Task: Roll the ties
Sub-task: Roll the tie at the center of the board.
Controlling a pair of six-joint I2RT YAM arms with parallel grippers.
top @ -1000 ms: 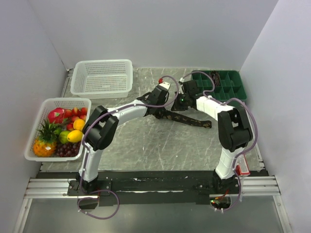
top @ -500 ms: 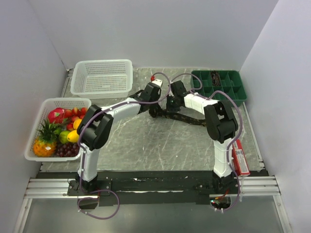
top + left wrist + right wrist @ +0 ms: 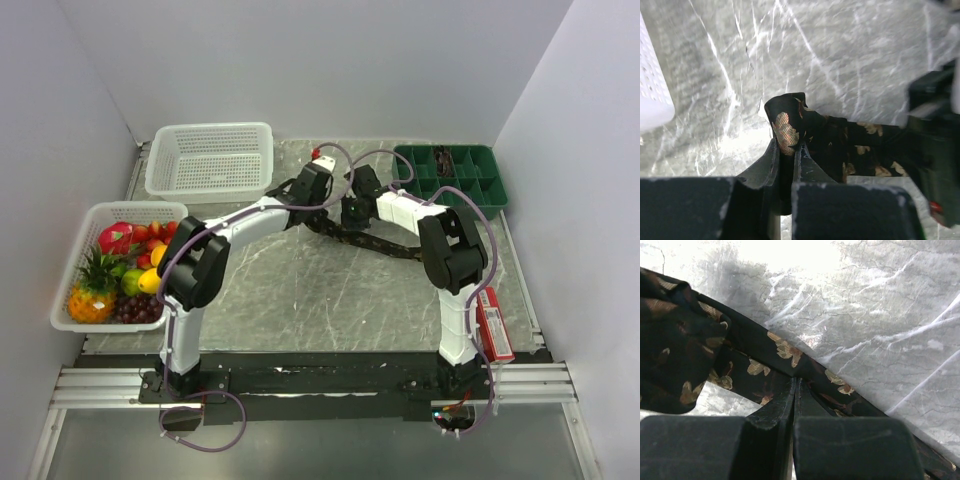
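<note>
One dark tie (image 3: 378, 243) with tan leaf marks lies slanted across the middle of the marble table top. My left gripper (image 3: 314, 212) is shut on its left end; in the left wrist view the folded tip of the tie (image 3: 790, 117) sticks up from between the fingers of that gripper (image 3: 787, 146). My right gripper (image 3: 351, 215) is just to the right of it, shut with its tips (image 3: 795, 382) pinching a fold of the tie (image 3: 755, 365). A bunched part of the tie (image 3: 675, 350) lies to the left in that view. The right gripper's black body (image 3: 935, 150) shows beside the left one.
An empty white basket (image 3: 210, 130) stands at the back left, its corner in the left wrist view (image 3: 650, 100). A white basket of fruit (image 3: 125, 206) is at the left edge. A green compartment tray (image 3: 498, 192) is at the back right. A red pack (image 3: 493, 325) lies at the right edge.
Both grippers have moved left, the left one also toward the back and the right one down to the table, and the tie's left end has gone with the left one. The right arm's elbow has swung left, uncovering the red pack.
</note>
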